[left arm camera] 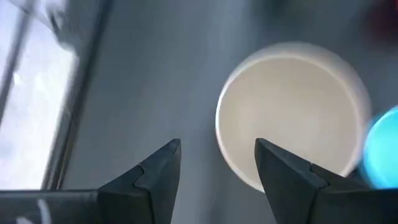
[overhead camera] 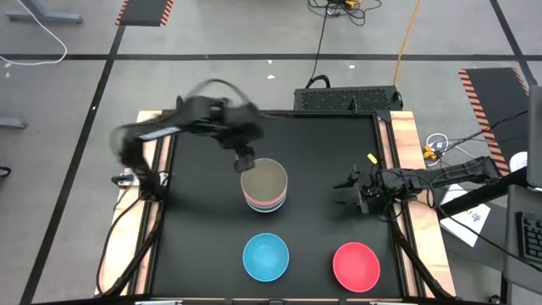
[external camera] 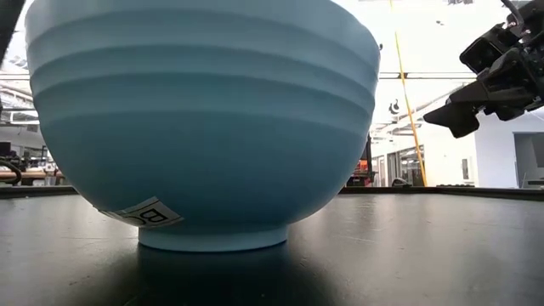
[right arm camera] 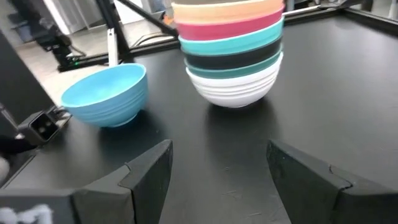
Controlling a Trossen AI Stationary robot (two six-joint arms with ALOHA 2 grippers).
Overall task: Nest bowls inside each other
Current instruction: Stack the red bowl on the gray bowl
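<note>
Several bowls stand nested in a stack (overhead camera: 264,188) at the table's middle, a white one at the bottom (right arm camera: 235,84) and an olive-brown one on top (left arm camera: 292,112). A light blue bowl (overhead camera: 266,257) and a red bowl (overhead camera: 356,264) stand singly on their bases near the front edge. My left gripper (overhead camera: 244,161) hangs open above the stack's far left rim, and nothing is between its fingers (left arm camera: 217,168). My right gripper (overhead camera: 345,193) waits open, right of the stack, pointing toward it (right arm camera: 217,168).
The light blue bowl (external camera: 204,127) fills most of the low view. Wooden strips (overhead camera: 405,144) line the table's left and right sides. Bare black tabletop (overhead camera: 203,220) lies left of the stack and between the stack and the right gripper.
</note>
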